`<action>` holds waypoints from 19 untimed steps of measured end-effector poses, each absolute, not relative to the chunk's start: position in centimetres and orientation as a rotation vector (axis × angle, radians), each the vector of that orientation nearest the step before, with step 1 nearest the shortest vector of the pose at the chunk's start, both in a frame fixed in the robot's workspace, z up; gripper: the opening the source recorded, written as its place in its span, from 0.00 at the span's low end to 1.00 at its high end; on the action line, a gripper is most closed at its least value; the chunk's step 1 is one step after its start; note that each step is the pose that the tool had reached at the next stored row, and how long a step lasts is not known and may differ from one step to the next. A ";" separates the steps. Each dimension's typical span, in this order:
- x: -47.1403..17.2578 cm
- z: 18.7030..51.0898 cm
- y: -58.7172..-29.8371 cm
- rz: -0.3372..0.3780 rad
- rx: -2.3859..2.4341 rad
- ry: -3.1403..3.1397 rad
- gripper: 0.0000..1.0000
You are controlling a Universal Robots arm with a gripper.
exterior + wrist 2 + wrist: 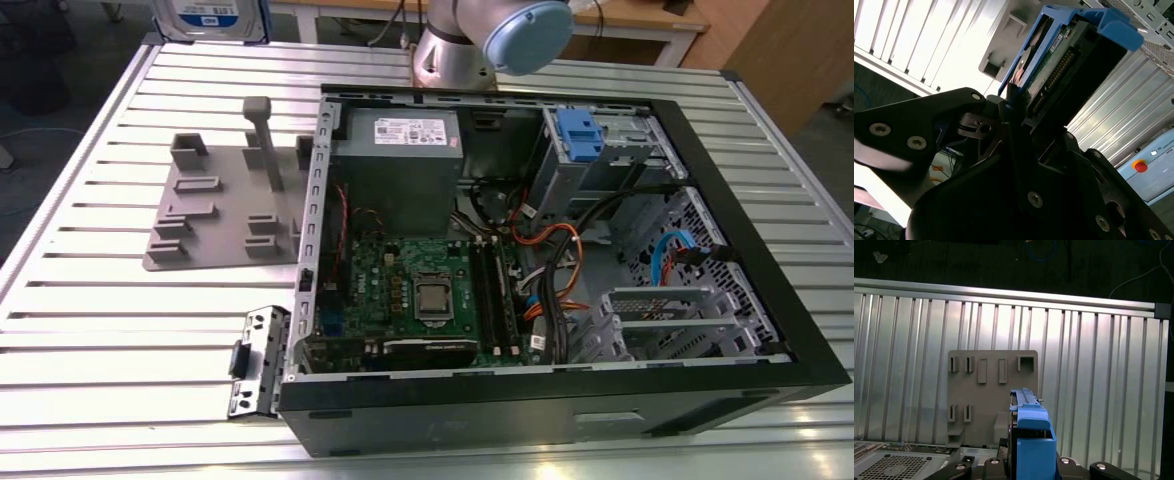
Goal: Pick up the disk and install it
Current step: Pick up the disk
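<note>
The disk (1064, 55), a drive in a bright blue carrier, is held in the air with my gripper (1019, 107) shut on its upper end. In the first wrist view the disk (1029, 425) stands edge-on between the gripper's (1029, 467) two sides, above the grey holder plate (993, 390). In the exterior view the disk (211, 20) hangs at the far left, beyond the table's back edge. The open computer case (534, 230) lies on the table, with a blue-latched drive bay (577, 130) at its far right corner.
The grey holder plate (227, 200) with upright slots sits to the exterior view's left of the case. Inside the case are a grey power supply (396, 160), a green motherboard (414, 290) and loose cables (554, 270). The arm's base (454, 50) stands behind the case on the slatted metal table (80, 330).
</note>
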State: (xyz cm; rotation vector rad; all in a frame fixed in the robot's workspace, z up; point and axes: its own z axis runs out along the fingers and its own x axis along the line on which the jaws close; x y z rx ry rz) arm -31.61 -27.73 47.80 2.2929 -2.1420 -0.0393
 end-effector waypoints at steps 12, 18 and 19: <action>-30.5 47.8 -28.1 -0.039 2.293 -2.142 0.36; -29.8 47.8 -28.2 -0.039 2.293 -2.142 0.36; -29.7 47.8 -28.2 -0.039 2.293 -2.142 0.36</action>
